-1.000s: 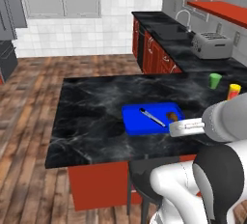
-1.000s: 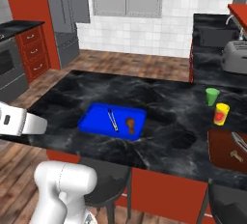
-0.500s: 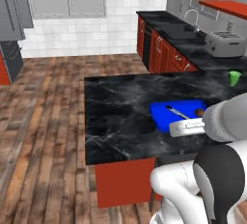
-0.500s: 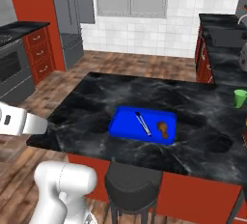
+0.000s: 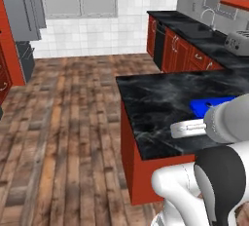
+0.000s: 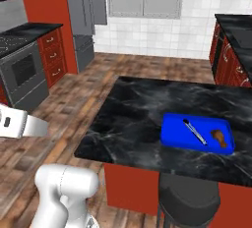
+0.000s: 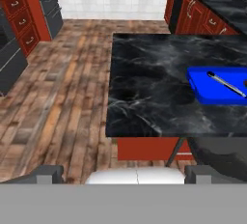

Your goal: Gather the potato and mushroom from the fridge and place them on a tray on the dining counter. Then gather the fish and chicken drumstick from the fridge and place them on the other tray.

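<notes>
Gripper (image 7: 123,172) tips sit far apart, jaws wide and empty, aimed over the near edge of the dining counter (image 6: 142,104). Since a second ago the whole view has swung left as the base slid sideways: the counter has slid right and more wood floor (image 5: 68,122) shows. The tray (image 6: 197,132) lies near the counter's right end, carrying a slim fish (image 6: 195,131) and a brown drumstick (image 6: 220,137). The fridge (image 6: 83,20) stands across open floor, left of the counter's far corner.
</notes>
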{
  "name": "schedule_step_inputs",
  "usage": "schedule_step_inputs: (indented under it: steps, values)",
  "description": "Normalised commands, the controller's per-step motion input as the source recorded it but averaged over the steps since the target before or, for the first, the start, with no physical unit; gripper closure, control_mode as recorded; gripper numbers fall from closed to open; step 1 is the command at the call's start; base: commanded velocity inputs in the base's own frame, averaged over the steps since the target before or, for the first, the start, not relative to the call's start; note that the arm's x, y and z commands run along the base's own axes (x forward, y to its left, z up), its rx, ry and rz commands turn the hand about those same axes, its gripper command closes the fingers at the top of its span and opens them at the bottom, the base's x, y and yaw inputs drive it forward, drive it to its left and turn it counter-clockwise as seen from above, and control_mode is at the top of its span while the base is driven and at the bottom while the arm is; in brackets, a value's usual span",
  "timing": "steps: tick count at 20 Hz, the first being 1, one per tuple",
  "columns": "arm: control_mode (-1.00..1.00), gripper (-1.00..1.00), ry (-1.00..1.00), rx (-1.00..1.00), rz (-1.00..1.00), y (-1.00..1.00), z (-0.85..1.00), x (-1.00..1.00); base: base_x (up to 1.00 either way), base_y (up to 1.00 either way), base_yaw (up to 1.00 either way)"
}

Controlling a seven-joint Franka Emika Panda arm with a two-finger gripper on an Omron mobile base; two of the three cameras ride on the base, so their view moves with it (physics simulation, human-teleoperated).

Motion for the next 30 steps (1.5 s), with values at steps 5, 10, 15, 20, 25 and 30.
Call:
schedule_step_inputs:
  steps: [5, 10, 15, 20, 25, 30]
  values:
    - [1.0, -1.0, 0.0, 0.0, 0.0, 0.0, 0.0, 0.0, 0.02, 0.83, -0.05]
    - [1.0, -1.0, 0.0, 0.0, 0.0, 0.0, 0.0, 0.0, 0.39, 0.72, -0.08]
    - [1.0, -1.0, 0.0, 0.0, 0.0, 0.0, 0.0, 0.0, 0.65, 0.73, -0.12]
    - [1.0, -1.0, 0.0, 0.0, 0.0, 0.0, 0.0, 0.0, 0.74, 0.74, -0.14]
    - [1.0, -1.0, 0.0, 0.0, 0.0, 0.0, 0.0, 0.0, 0.89, 0.62, -0.15]
    - [1.0, -1.0, 0.0, 0.0, 0.0, 0.0, 0.0, 0.0, 1.0, 0.43, -0.14]
